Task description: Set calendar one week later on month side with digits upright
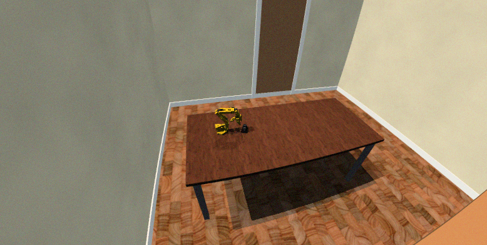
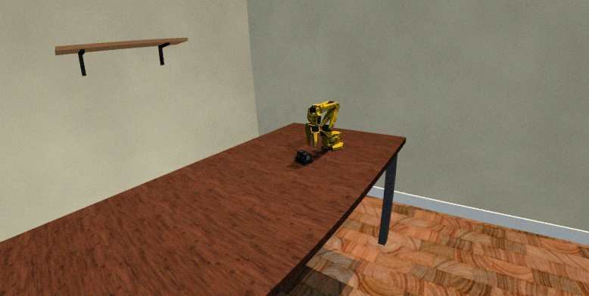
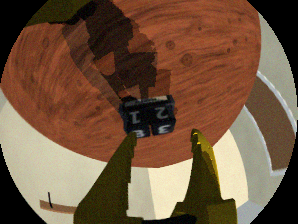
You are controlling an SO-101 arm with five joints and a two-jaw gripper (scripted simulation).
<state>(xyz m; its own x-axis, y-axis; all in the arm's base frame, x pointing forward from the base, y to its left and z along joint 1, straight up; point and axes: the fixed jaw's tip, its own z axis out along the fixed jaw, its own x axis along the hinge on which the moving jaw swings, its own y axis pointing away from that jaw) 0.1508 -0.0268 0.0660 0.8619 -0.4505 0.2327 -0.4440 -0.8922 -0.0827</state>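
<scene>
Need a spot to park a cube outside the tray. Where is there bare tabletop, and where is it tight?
Bare wood runs from the calendar tray along the table toward its far end and both long edges. Tight: the strip between tray and arm base, where the empty, part-open gripper hangs.

From my station I saw the calendar (image 3: 148,117) as a small dark tray holding two dark cubes side by side, resting flat on the desk (image 2: 230,194) near its end. In the wrist view the left cube (image 3: 135,117) showed a pale 1 and the right cube (image 3: 162,115) a pale 2, both upside down on the faces toward the camera. The month's name was too small for me to read, and in the top view the calendar (image 1: 244,128) was only a dark block.
</scene>
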